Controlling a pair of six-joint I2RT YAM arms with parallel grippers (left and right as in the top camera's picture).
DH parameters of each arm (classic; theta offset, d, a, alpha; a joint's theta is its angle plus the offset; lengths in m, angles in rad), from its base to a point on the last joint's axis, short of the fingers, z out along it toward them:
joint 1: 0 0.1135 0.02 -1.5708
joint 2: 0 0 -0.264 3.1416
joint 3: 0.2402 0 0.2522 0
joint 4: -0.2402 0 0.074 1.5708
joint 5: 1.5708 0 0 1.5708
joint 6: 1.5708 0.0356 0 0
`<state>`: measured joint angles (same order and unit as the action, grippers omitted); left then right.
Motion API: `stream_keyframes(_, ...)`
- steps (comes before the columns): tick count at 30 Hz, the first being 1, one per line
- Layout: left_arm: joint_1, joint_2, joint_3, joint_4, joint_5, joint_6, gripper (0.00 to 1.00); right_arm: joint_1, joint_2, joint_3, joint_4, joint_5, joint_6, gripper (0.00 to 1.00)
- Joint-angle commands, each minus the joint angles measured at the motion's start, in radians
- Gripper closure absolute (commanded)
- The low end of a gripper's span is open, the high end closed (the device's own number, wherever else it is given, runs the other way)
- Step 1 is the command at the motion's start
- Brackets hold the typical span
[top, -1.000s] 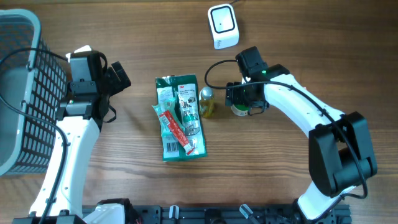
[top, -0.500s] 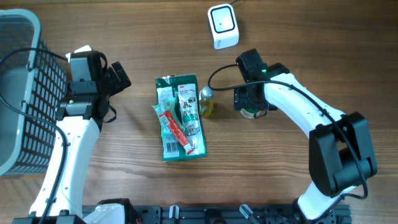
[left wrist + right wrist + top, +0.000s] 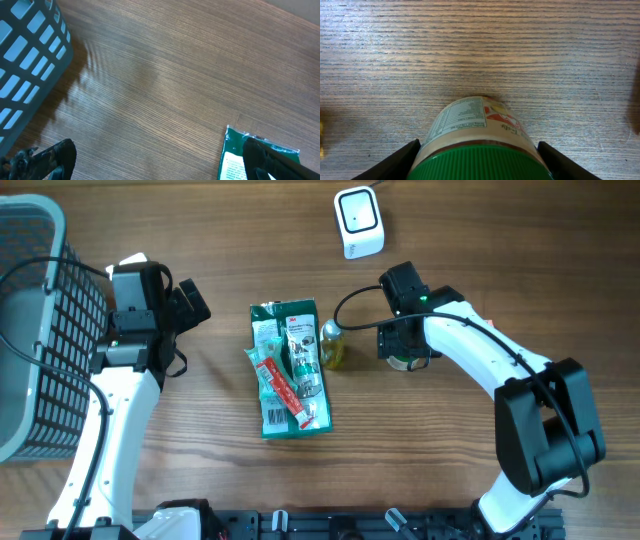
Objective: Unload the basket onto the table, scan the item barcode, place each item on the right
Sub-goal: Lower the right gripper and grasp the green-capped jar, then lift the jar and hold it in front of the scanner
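Observation:
A jar [image 3: 470,120] with a green ribbed lid and a printed label stands on the wooden table, right of centre [image 3: 405,362]. My right gripper [image 3: 404,348] is over it from above. Both fingers [image 3: 402,157] sit either side of the lid, but the gripper [image 3: 479,152] is not yet shut on it. The white scanner [image 3: 358,221] sits at the back of the table. My left gripper [image 3: 192,304] hovers open near the basket, with only bare wood between its fingertips [image 3: 161,160].
A green packet [image 3: 289,368] with a barcode lies at the table's centre, its corner [image 3: 235,155] also showing beside my left gripper. A small yellow bottle [image 3: 333,346] stands between the packet and the jar. A grey basket [image 3: 30,330] fills the left edge.
My right gripper has shifted slightly right over the jar and its fingers have partly closed around the jar, not yet gripping it. The left arm has not moved.

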<state>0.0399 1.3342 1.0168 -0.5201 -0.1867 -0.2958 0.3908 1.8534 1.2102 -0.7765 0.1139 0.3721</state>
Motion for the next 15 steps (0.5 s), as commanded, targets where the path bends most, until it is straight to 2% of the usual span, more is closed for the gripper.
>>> stream_keyframes(1,0.004,-0.004,0.009,0.002,-0.009,0.012,0.0,-0.002,0.023,-0.008,-0.003,0.013,-0.005,0.24)
stream_keyframes(8,0.004,-0.004,0.009,0.002,-0.009,0.012,0.0,-0.002,0.023,-0.043,0.04,0.018,-0.005,0.21)
stream_keyframes(13,0.004,-0.004,0.009,0.002,-0.009,0.012,0.0,-0.002,0.02,0.002,0.004,0.007,-0.003,0.32)
stream_keyframes(15,0.004,-0.004,0.009,0.002,-0.009,0.012,0.0,-0.004,0.001,0.051,-0.048,-0.032,-0.003,0.45)
